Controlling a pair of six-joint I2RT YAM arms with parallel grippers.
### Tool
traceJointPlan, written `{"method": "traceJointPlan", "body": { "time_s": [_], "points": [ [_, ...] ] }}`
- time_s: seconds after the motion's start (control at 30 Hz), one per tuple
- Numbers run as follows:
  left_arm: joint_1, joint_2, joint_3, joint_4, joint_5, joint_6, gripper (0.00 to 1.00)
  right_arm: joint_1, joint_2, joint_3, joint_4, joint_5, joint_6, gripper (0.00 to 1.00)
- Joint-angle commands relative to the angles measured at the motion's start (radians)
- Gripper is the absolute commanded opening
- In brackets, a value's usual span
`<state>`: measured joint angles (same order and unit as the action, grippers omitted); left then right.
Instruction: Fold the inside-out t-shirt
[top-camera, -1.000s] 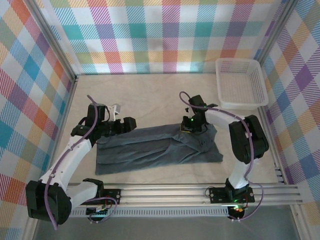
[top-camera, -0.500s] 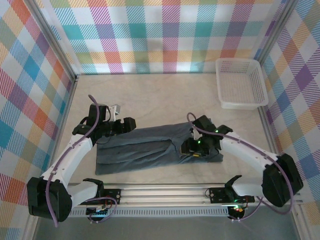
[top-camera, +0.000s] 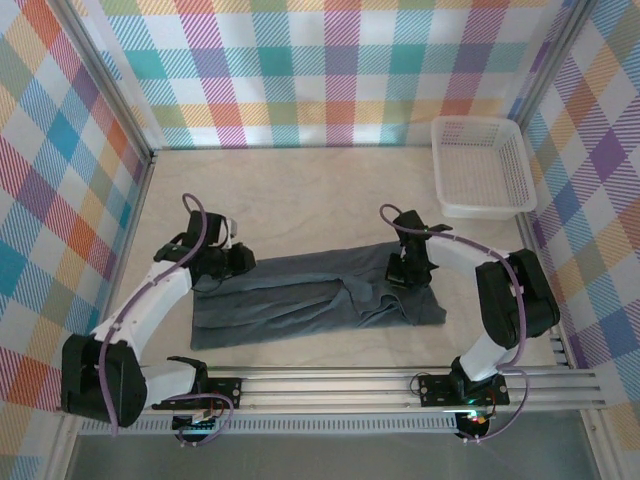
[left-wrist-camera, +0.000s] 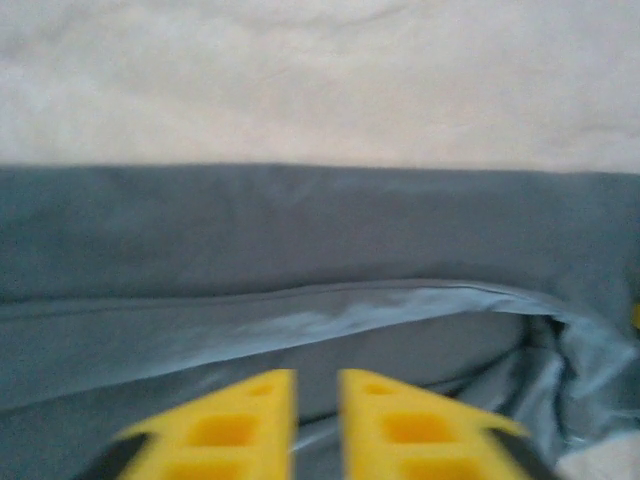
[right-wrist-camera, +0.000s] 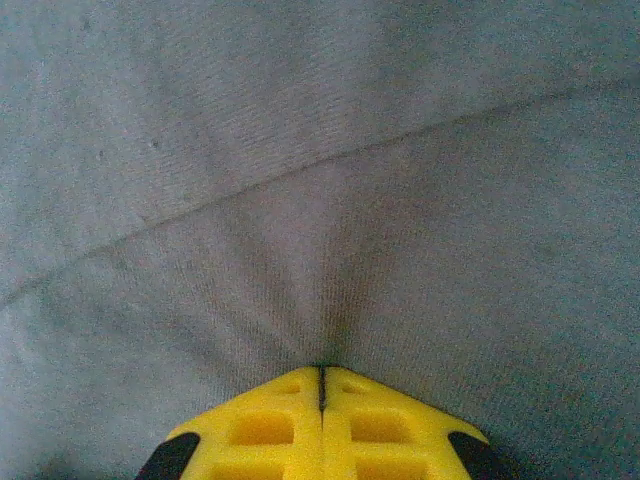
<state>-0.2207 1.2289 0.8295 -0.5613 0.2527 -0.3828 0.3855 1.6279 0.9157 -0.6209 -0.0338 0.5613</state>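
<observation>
Grey t-shirt (top-camera: 300, 305) lies as a long rumpled band on the pale desk (top-camera: 300, 200). Our right fingers (right-wrist-camera: 321, 378) are clenched on a pinch of its cloth — creases fan from the tips. Our left fingers (top-camera: 240, 262), at its far left edge, are still closing — in the air above the cloth.

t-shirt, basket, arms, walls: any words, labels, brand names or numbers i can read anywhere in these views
No readable text anywhere.
t-shirt: plain grey, no print or tag showing.
white mesh basket: no label or brand mark.
small electronics board by the left arm's base: any marking is too small to read.
</observation>
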Motion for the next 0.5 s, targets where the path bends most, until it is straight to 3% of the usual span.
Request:
{"method": "traceJointPlan", "body": {
  "time_s": [0.0, 0.27, 0.47],
  "points": [
    [-0.037, 0.098, 0.033, -0.078, -0.131, -0.087, 0.00, 0.004, -0.022, -0.006, 0.004, -0.028, -0.013, 0.00],
    [-0.069, 0.349, 0.126, -0.087, -0.315, -0.249, 0.00, 0.004, 0.086, 0.078, -0.025, -0.030, -0.047, 0.00],
    [-0.069, 0.542, 0.214, -0.051, -0.338, -0.294, 0.00, 0.004, 0.147, 0.104, -0.032, -0.065, -0.086, 0.00]
  ]
}}
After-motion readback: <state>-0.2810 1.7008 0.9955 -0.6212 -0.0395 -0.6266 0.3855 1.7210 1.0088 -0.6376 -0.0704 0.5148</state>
